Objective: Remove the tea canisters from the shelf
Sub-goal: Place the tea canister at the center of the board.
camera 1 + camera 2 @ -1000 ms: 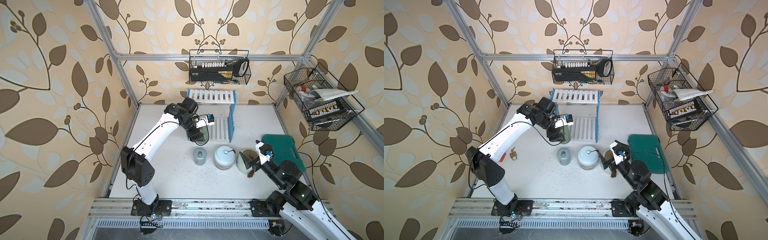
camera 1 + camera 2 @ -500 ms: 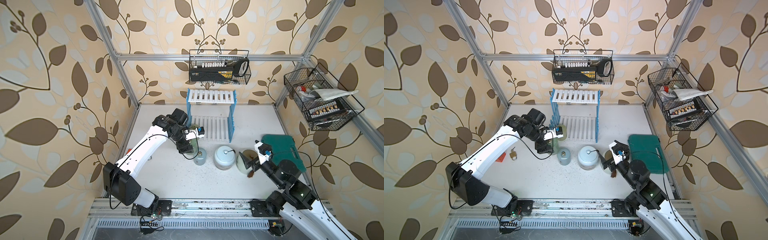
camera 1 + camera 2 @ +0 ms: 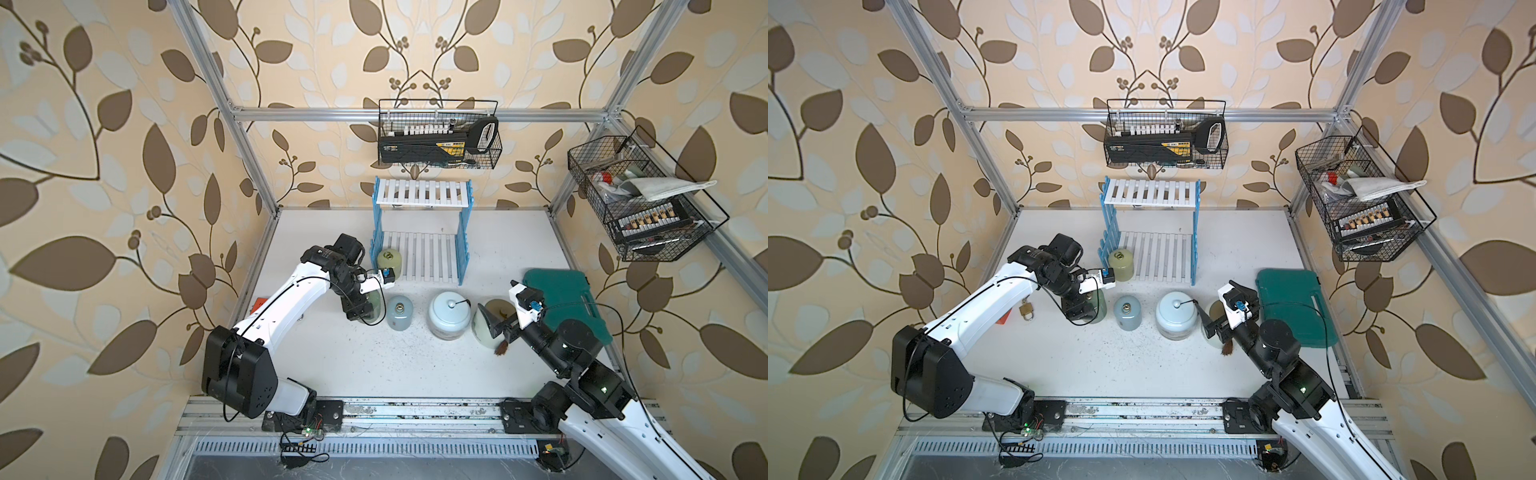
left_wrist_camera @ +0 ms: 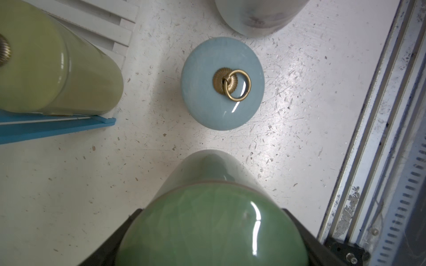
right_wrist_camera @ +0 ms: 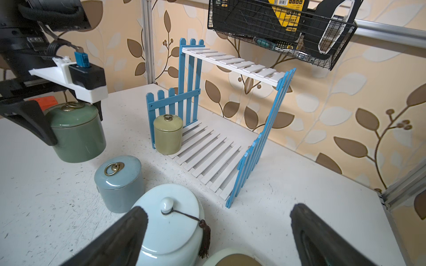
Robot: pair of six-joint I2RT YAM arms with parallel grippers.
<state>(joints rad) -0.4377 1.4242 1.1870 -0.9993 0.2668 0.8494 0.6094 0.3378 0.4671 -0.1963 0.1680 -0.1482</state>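
Observation:
My left gripper (image 3: 366,308) is shut on the green canister (image 3: 375,306) (image 4: 212,230), holding it by its sides low over the table, just left of the grey-blue canister (image 3: 400,312) (image 4: 222,83). The yellow-green canister (image 3: 389,262) (image 5: 167,133) stands on the front left corner of the shelf's (image 3: 422,249) lower tier; the top tier is bare. On the table stand the pale-blue knobbed jar (image 3: 449,313) (image 5: 170,230) and the cream jar (image 3: 482,330) (image 5: 232,259). My right gripper (image 5: 219,209) hangs open above the cream jar, holding nothing.
A dark green tool case (image 3: 561,299) lies at the right edge behind my right arm. A brass padlock (image 3: 1026,309) and a small red object (image 3: 257,305) lie under my left arm. Two black wire baskets (image 3: 438,137) (image 3: 640,199) hang on the walls.
My left arm has drawn back from the shelf's lower tier toward the front, carrying the green canister to a spot beside the grey-blue canister. The right arm has not moved.

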